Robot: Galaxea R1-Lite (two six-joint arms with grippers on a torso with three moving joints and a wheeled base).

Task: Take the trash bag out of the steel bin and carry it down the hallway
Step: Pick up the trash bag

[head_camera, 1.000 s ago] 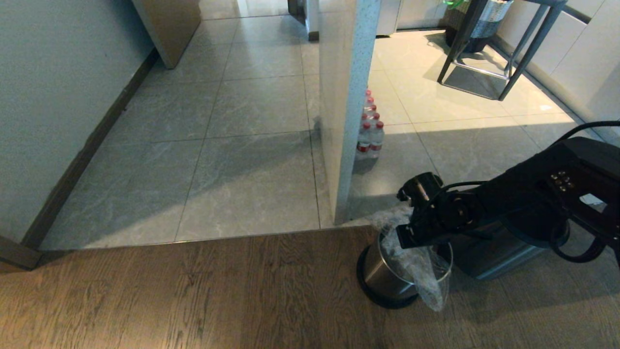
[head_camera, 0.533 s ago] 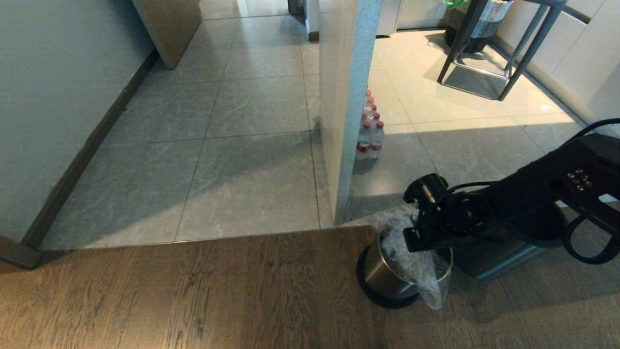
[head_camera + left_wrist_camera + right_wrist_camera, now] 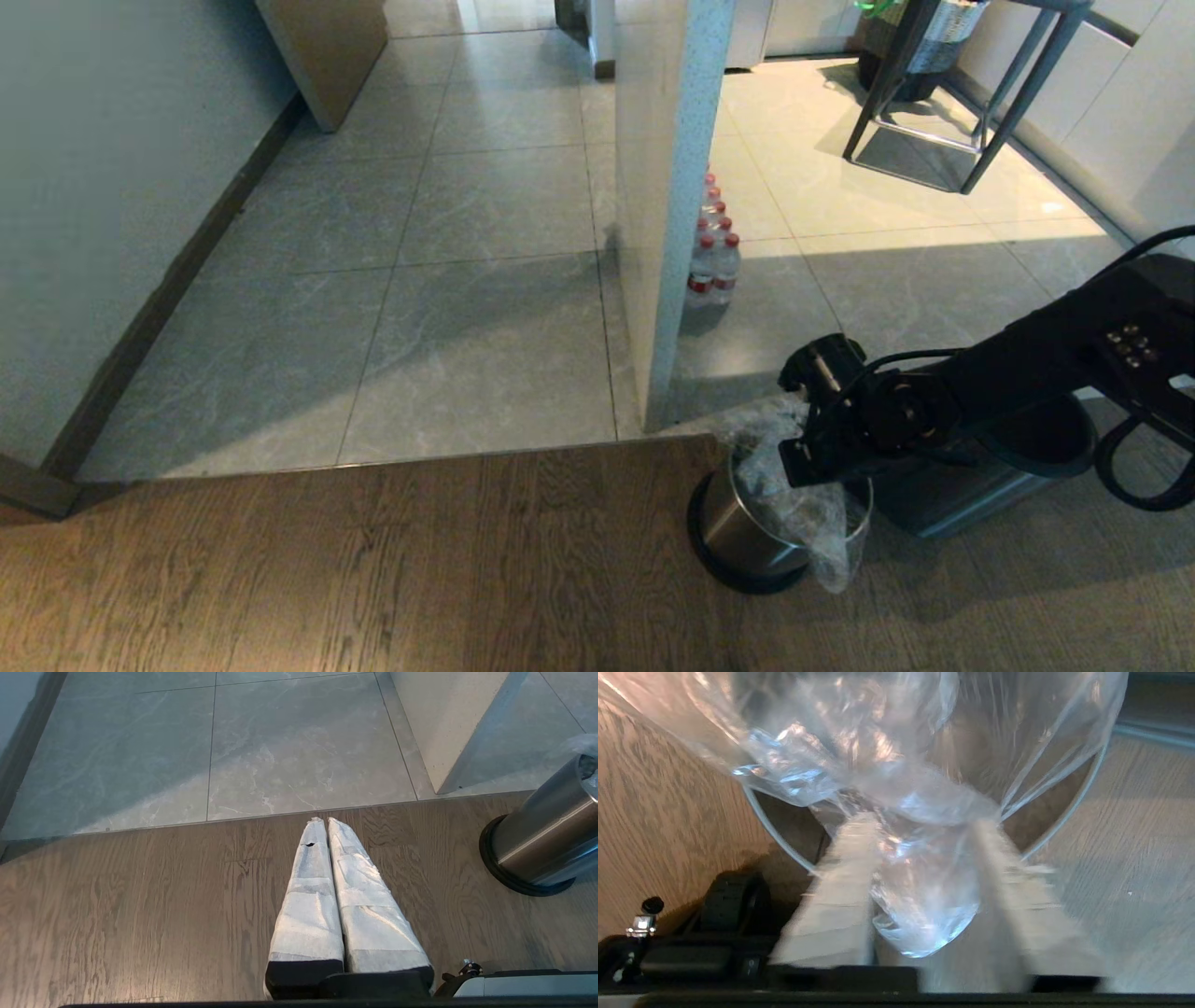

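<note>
Wood-plank floor (image 3: 373, 569) is filling the near half of the room, grey tiled hallway (image 3: 448, 243) running off toward 12 o'clock past the white partition wall (image 3: 667, 215). Steel bin (image 3: 738, 537) is standing on the planks at about 4 o'clock from the partition's foot. Trash bag (image 3: 826, 541) is sitting in the bin, its clear plastic spilling over the near rim. Right tool (image 3: 920, 826) is hanging over the bin mouth, fingers (image 3: 840, 896) spread apart with bunched bag plastic lying between them, not clamped. Left tool (image 3: 325, 822) is idling above the planks at 9 o'clock from the bin, fingers pressed together, holding nothing. Water bottles (image 3: 714, 257) are lining the partition's far side.
</note>
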